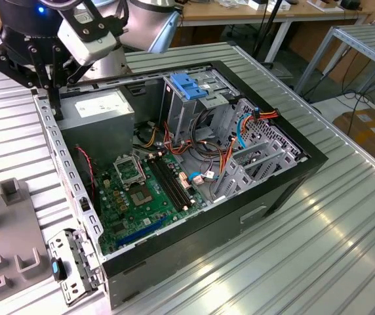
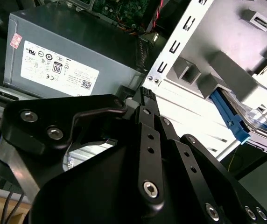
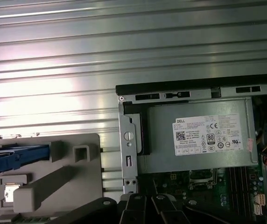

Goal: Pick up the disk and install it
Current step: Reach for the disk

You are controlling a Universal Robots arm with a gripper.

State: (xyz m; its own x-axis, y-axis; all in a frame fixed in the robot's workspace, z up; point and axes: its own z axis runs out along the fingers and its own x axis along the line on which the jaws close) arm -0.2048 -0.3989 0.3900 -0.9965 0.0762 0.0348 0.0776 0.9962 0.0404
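Observation:
The disk [image 3: 19,157] lies in a grey holder [image 3: 59,186] on the ribbed metal table, outside the open computer case. One blue side rail [image 2: 228,116] and a strip of its silver body show in the second wrist view. My gripper [image 1: 55,104] hangs over the case's rim beside the grey power supply box [image 1: 99,108], apart from the disk. In the second wrist view its black fingers meet at the tips, so the gripper [image 2: 136,99] is shut with nothing held.
The open case [image 1: 292,177] holds a green motherboard [image 1: 141,190], orange and blue cables, and a metal drive cage with a blue latch [image 1: 187,85]. The grey holder [image 1: 7,230] sits at the exterior view's left. A small blue clip [image 1: 58,269] is on the case's rear panel.

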